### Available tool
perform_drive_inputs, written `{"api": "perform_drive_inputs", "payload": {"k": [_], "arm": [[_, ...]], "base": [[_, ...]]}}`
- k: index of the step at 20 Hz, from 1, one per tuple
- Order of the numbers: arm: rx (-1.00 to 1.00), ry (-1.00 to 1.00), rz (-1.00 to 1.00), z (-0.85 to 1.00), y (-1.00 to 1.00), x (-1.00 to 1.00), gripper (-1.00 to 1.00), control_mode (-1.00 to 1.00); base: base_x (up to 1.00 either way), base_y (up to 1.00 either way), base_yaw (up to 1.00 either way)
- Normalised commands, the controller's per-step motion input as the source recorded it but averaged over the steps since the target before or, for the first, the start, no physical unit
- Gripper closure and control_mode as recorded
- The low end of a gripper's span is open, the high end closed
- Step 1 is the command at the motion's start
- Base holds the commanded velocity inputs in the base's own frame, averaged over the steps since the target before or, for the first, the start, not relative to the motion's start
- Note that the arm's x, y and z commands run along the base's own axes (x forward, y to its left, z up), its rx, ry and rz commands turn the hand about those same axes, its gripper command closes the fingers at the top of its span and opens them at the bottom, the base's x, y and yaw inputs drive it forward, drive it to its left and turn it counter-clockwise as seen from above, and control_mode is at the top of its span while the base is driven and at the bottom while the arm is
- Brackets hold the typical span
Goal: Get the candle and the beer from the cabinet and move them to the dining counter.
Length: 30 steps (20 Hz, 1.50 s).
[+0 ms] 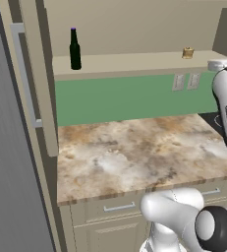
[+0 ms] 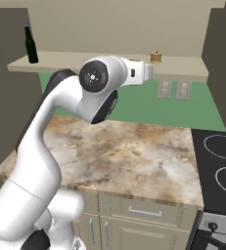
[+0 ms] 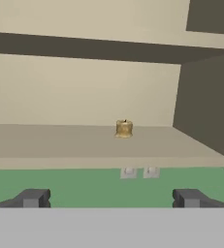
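Both base views catch the beer (image 1: 74, 49); hand view shows candle (image 3: 124, 129) past wide-open pincer (image 3: 111, 197).

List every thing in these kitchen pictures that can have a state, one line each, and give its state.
beer: upright on the cabinet shelf, capped, untouched.
candle: upright on the same shelf, far from the bottle, not gripped.
cabinet: open, its shelf in plain sight.
gripper: open, in the air short of the candle, holding nothing.
drawer: shut.
stove: burners dark.
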Motion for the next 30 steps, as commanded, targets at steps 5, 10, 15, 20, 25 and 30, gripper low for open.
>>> {"api": "perform_drive_inputs", "payload": {"k": [5,10,15,20,25,30], "arm": [[0.0,0.0,0.0,0.0,0.0,0.4,-1.0,-1.0],[0.0,0.0,0.0,0.0,0.0,0.44,-1.0,-1.0],[0.0,0.0,0.0,0.0,0.05,0.43,-1.0,-1.0],[0.0,0.0,0.0,0.0,0.01,0.32,-1.0,-1.0],[0.0,0.0,0.0,0.0,0.0,0.33,-1.0,-1.0],[0.0,0.0,0.0,0.0,-0.01,0.51,-1.0,-1.0]], "base": [[0.0,0.0,0.0],[0.0,0.0,0.0],[0.0,0.0,0.0],[0.0,0.0,0.0],[0.0,0.0,0.0],[0.0,0.0,0.0]]}}
